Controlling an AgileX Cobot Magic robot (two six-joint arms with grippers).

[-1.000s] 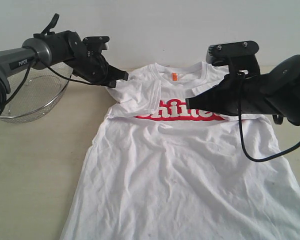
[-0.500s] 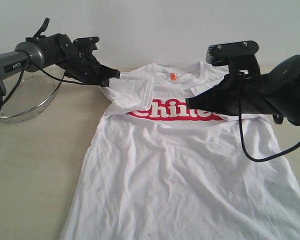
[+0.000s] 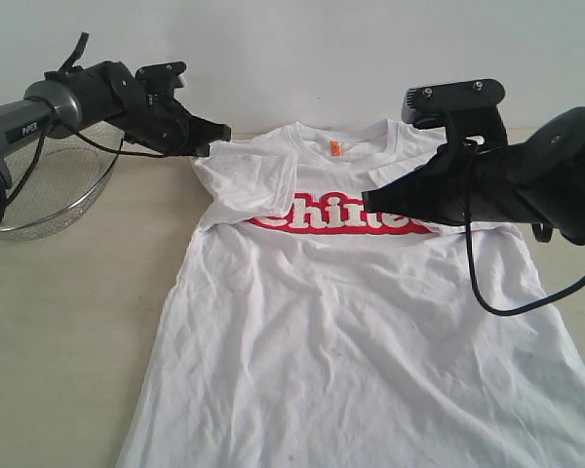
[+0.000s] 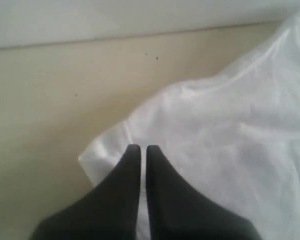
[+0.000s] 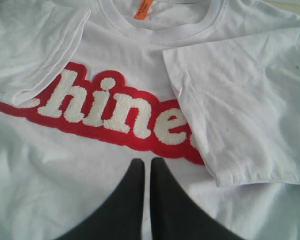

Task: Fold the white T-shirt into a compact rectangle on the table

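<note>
Since both sleeves [image 3: 249, 185] lie folded over the white T-shirt [image 3: 351, 331], left gripper [image 3: 217, 130] and right gripper [image 3: 369, 200], both closed tight, the left on the edge of a folded sleeve and the right seemingly empty, should grasp the side edges evenly.

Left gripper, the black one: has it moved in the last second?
Yes. The black left gripper has drifted left and slightly up in the exterior view, away from the small orange neck tag and toward the wire mesh basket.

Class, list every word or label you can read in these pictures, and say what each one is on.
"hine": red-and-white lettering on the T-shirt chest; its ends are covered.
"PiPER": on the left arm.
Orange neck tag: print too small to read.
</note>
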